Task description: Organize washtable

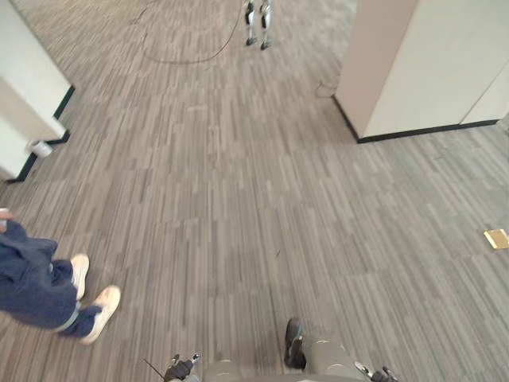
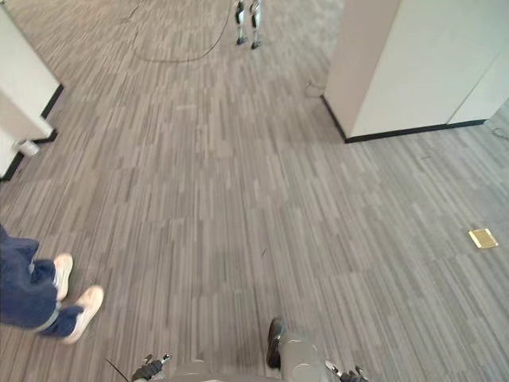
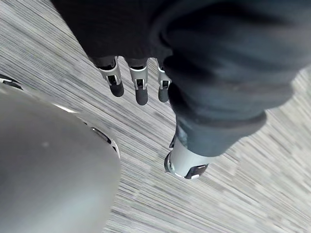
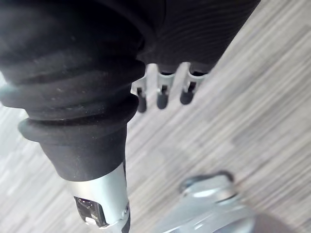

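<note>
My left hand (image 3: 140, 82) hangs over the grey striped carpet (image 1: 238, 199). Its fingers are relaxed, its thumb (image 3: 187, 162) stands apart, and nothing is in it. My right hand (image 4: 163, 90) also hangs above the carpet with loose fingers and its thumb (image 4: 102, 204) off to the side, holding nothing.
A person's legs in blue trousers and white shoes (image 1: 87, 298) stand at the near left. A white partition (image 1: 421, 64) rises at the back right and white furniture (image 1: 28, 95) at the left, with a small white thing (image 1: 40, 148) at its foot. A brass floor plate (image 1: 496, 238) lies at the right.
</note>
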Controlling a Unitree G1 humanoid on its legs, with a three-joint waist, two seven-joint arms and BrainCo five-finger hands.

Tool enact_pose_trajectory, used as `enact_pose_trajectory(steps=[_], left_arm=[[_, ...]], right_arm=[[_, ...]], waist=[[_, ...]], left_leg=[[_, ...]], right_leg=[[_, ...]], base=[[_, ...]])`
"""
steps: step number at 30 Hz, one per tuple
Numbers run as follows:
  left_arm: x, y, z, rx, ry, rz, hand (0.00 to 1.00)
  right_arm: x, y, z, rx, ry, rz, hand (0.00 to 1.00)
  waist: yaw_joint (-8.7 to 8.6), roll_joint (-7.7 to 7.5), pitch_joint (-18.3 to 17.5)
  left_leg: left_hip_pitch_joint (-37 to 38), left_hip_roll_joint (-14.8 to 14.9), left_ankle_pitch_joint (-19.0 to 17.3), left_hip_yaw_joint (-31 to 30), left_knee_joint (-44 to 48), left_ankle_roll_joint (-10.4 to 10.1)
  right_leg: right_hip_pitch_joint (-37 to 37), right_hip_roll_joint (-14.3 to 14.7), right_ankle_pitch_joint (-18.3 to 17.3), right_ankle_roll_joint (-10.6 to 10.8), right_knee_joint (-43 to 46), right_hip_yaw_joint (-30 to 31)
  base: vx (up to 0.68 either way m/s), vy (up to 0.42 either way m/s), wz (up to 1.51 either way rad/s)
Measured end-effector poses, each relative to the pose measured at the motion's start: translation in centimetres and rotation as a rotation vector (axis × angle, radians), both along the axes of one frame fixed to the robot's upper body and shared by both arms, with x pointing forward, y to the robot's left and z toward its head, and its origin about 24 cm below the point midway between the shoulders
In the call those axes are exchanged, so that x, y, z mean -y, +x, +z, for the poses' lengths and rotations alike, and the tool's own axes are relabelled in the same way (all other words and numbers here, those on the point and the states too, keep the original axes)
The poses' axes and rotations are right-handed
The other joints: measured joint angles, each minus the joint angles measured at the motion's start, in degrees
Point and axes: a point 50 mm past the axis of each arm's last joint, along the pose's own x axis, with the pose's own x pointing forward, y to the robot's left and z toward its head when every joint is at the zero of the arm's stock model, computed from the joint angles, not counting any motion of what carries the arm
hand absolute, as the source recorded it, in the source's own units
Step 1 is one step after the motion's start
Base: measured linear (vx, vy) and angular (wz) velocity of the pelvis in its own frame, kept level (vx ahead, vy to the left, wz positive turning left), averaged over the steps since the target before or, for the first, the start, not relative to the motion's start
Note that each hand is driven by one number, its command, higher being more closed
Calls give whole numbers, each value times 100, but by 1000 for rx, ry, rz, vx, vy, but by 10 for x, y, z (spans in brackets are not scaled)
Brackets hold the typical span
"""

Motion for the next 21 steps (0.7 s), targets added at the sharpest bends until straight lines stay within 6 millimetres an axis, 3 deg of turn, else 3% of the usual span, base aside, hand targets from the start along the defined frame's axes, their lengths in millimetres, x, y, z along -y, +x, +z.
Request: enact_pose_trajectory(steps=[3, 5, 6, 8, 9, 10, 11, 12, 13, 14, 15, 16, 17, 18, 19, 20, 21], left_arm=[[0, 1, 0, 8, -2, -1, 0], [-3, 3, 1, 13, 5, -5, 0], [0, 3, 1, 12, 1, -12, 0], [5, -4, -1, -5, -11, -23, 0], [8, -13, -3, -29, -20, -19, 0], [7, -17, -3, -42, -20, -16, 0], [4, -27, -3, -60, -15, 5, 0], [5, -30, -4, -68, -17, 9, 0], [4, -33, -4, -77, -15, 9, 0], [0, -32, -4, -78, -7, 10, 0], [-2, -32, -3, -80, 2, 7, 0], [-8, -33, -2, -86, 17, 4, 0], [-8, -30, -2, -85, 20, -19, 0], [-7, -26, -2, -80, 20, -38, 0], [-6, -24, -2, -76, 19, -51, 0], [-2, -12, -1, -54, 16, -92, 0], [-1, -8, -1, -47, 17, -105, 0]], right_arm=[[-1, 12, 1, 15, 0, 46, 0], [-4, 20, 1, 19, 9, 59, 0], [-3, 21, 1, 11, -5, 106, 0], [1, 21, 2, 2, -31, 157, 0], [4, 21, 3, -11, -50, 204, 0], [3, 19, 2, -20, -48, 216, 0], [-5, 10, -2, -55, -35, 248, 0], [-6, 7, -3, -65, -29, 256, 0], [-7, 4, -3, -76, -23, 271, 0], [-9, 1, -4, -84, -13, 274, 0], [-10, 1, -5, -85, -8, 271, 0], [-11, -3, -6, -99, 2, 252, 0], [-10, -3, -6, -94, 6, 233, 0], [-9, -2, -5, -89, 4, 226, 0], [-8, -2, -5, -85, 1, 215, 0], [-5, -1, -3, -57, -1, 166, 0], [-5, 0, -3, -45, 1, 149, 0]], waist=[[100, -33, 0], [160, -45, 7], [243, -31, 1], [299, 118, -40], [332, 193, -73], [396, 144, -90], [483, -1, -275], [502, -61, -382], [515, -117, -528], [536, -219, -502], [523, -290, -480], [397, -426, -454], [273, -366, -383], [229, -361, -379], [207, -261, -348], [153, -192, -353], [114, -188, -348]], left_leg=[[-654, -70, -410, 467, -996, -52], [-993, -323, -475, 527, -2489, -103], [-1010, -695, -358, 425, -4361, -263], [-1157, -827, -151, 205, -5832, -510], [-1325, -770, -94, 171, -5921, -426], [-1327, -804, 202, 147, -5779, -187], [-1332, -960, 588, 263, -5638, 20], [-1336, -1054, 724, 250, -5623, 207], [-1275, -1246, 787, 228, -5645, 397], [-990, -1504, 636, 296, -5736, 606], [-825, -1640, 539, 327, -5755, 701], [-438, -1921, 247, 331, -5762, 771], [87, -2084, -88, 224, -5776, 862], [337, -2098, -202, 172, -5819, 858], [567, -2100, -300, 117, -5877, 844], [1055, -2089, -474, -9, -6086, 808], [1229, -2089, -495, -54, -6189, 796]], right_leg=[[715, 12, -162, 210, -527, 225], [1096, 6, -201, 275, -790, 260], [1404, -17, -285, 403, -1069, 280], [1748, 90, -446, 529, -1365, 378], [1939, 125, -645, 625, -1381, 416], [2042, 43, -773, 715, -1335, 476], [2086, -220, -964, 928, -1170, 617], [1998, -325, -997, 981, -951, 653], [1571, -553, -1061, 1088, -115, 754], [1089, -842, -1076, 1138, 1219, 870], [862, -1016, -957, 1241, 1959, 881], [435, -1304, -259, 1413, 3284, 958], [129, -1509, 297, 1492, 4401, 993], [31, -1542, 258, 1437, 4735, 906], [-102, -1578, 191, 1339, 4975, 788], [-501, -1622, -80, 1080, 5310, 391], [-680, -1613, -254, 1040, 5322, 238]], base=[[508, -96, -36], [461, 12, -13], [496, 75, -6], [614, 210, -22], [533, 248, -35], [571, 312, -47], [510, 263, -36], [772, 414, -35], [772, 421, -16], [631, 366, -3], [596, 330, 22], [588, 293, 43], [711, 326, 40], [599, 256, 26], [575, 228, 15], [436, 153, 17], [648, 148, 33]])
